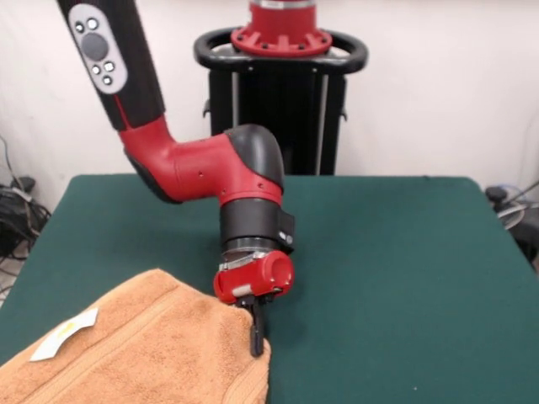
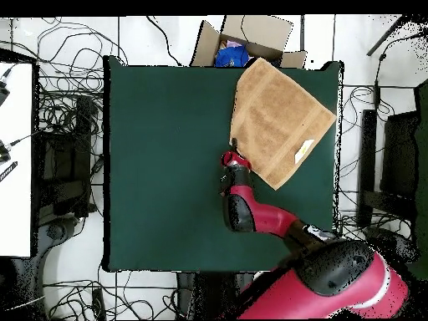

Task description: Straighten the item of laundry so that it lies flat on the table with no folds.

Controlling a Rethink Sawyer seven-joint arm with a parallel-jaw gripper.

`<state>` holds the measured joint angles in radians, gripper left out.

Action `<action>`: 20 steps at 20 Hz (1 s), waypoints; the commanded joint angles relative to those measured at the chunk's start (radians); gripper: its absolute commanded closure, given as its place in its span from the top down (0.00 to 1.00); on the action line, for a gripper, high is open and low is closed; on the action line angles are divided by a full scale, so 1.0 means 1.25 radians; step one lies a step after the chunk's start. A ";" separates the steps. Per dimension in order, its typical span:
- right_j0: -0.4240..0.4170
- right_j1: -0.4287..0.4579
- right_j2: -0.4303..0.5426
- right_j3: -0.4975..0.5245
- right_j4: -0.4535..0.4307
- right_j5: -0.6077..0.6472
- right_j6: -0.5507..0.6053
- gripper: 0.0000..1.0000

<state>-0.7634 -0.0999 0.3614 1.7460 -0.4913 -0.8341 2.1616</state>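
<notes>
The orange-tan towel [image 1: 143, 353] lies at the near left of the green table [image 1: 396, 252], with a white care tag [image 1: 66, 334] on top. Its right edge rises in a small peak to my gripper [image 1: 257, 337], whose dark fingers stand together, pinched on that edge. In the overhead view the towel [image 2: 280, 121] lies turned at an angle at the table's [image 2: 167, 167] upper right, mostly spread out. There my gripper [image 2: 235, 155] is at its lower-left corner. The towel's near end runs out of the front view.
The robot's pedestal [image 1: 282, 84] stands at the table's far side. An open cardboard box [image 2: 242, 38] with something blue inside sits just off the table's edge near the towel. Cables cover the floor around the table.
</notes>
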 commanded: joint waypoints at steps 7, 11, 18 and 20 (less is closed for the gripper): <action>-0.202 0.149 0.278 0.015 -0.027 0.396 0.212 0.00; -0.221 0.154 0.305 0.060 0.031 0.462 0.180 0.00; -0.193 0.113 0.300 0.107 0.174 0.521 0.180 0.00; -0.180 0.083 0.294 0.141 0.233 0.556 0.187 0.00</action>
<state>-1.0515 -0.0061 0.6845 1.8533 -0.3637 -0.4020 2.1721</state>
